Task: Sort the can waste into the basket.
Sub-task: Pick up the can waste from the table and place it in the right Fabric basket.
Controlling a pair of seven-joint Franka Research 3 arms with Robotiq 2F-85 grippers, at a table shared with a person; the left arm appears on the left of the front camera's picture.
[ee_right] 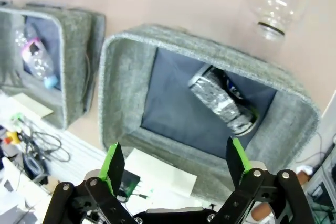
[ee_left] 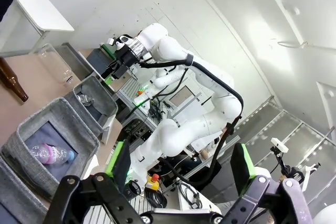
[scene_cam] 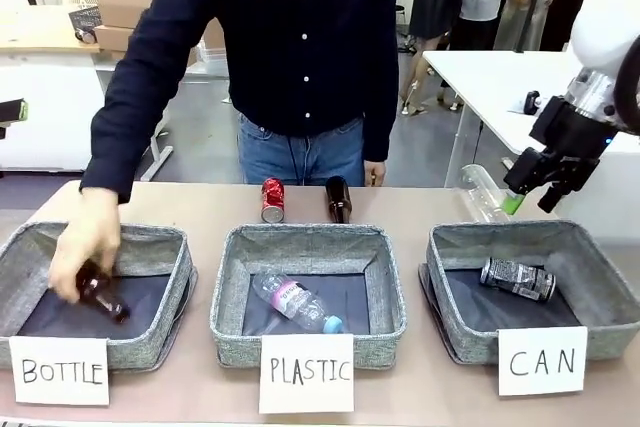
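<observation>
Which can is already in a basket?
The dark black-and-silver can, lying in the basket labelled CAN. The red can lies on the table behind the PLASTIC basket.

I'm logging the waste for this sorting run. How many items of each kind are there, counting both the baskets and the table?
Metal cans: 2, the dark can and the red can
Brown glass bottles: 2, the table bottle and the hand-held bottle
Clear plastic bottles: 2, the labelled bottle and the bare bottle
Total: 6

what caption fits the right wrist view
Open right gripper faces the grey basket, dark can lying inside.
</observation>
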